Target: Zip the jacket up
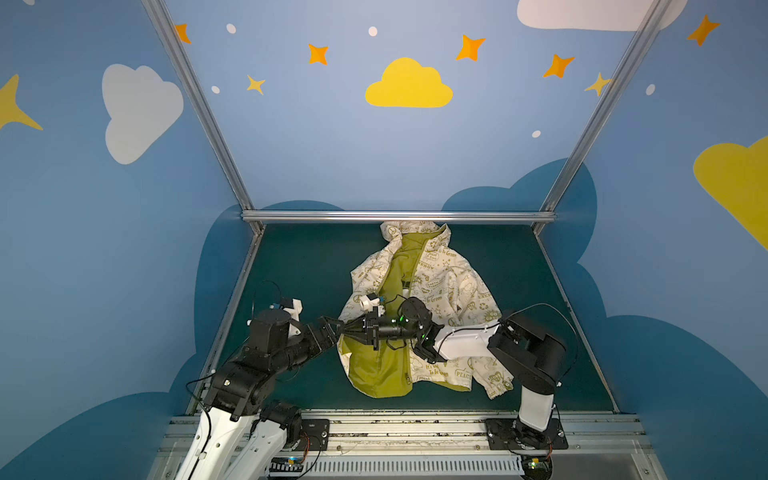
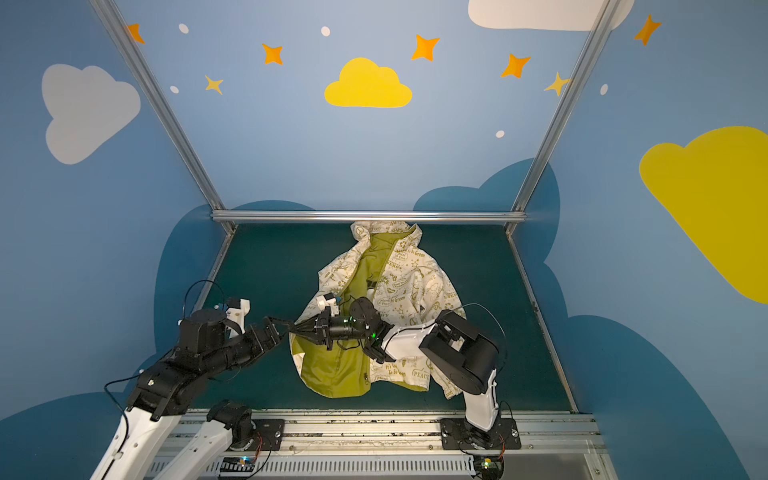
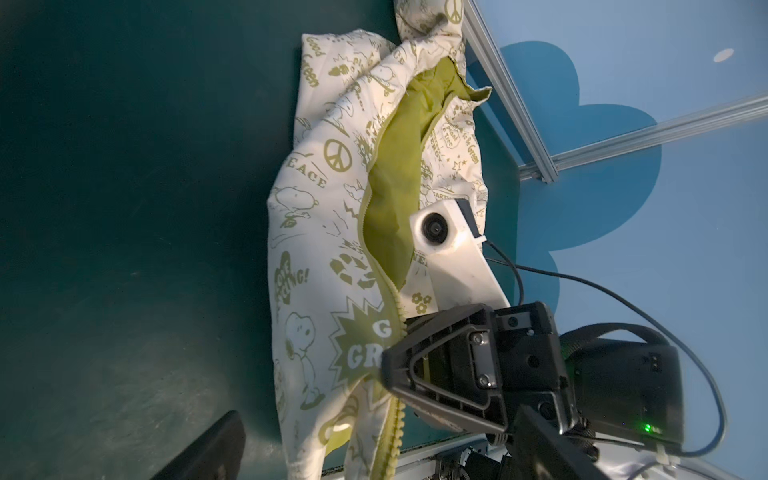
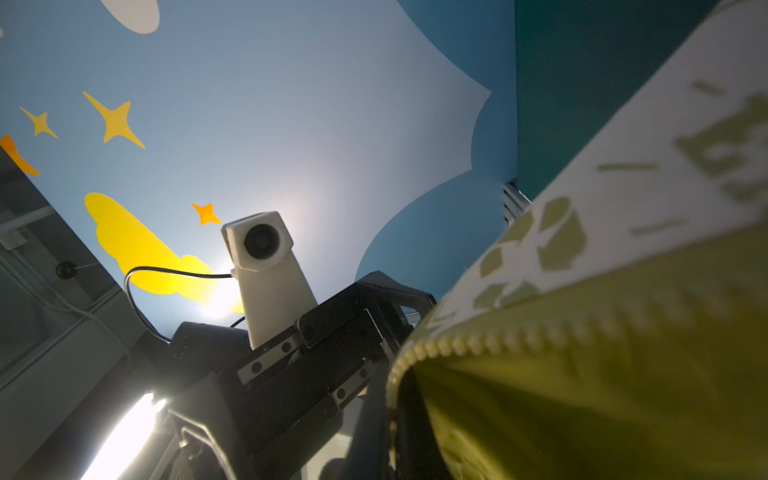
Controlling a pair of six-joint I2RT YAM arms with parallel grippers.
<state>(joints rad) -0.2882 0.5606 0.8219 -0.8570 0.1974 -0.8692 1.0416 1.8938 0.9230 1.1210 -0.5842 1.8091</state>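
Teal tabletop, jacket unzipped, right pincer clamping its edge

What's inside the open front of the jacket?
Lime-green lining shows inside the jacket, on both sides of the right arm. The arm hides the middle stretch.

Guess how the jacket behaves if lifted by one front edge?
Likely floppy: the jacket lies wrinkled, its front panel folded back showing lining where the right tool pinches the edge. Probably light, since the fabric folds thinly. The zipper edge curves already, so it may sag rather than stay straight.
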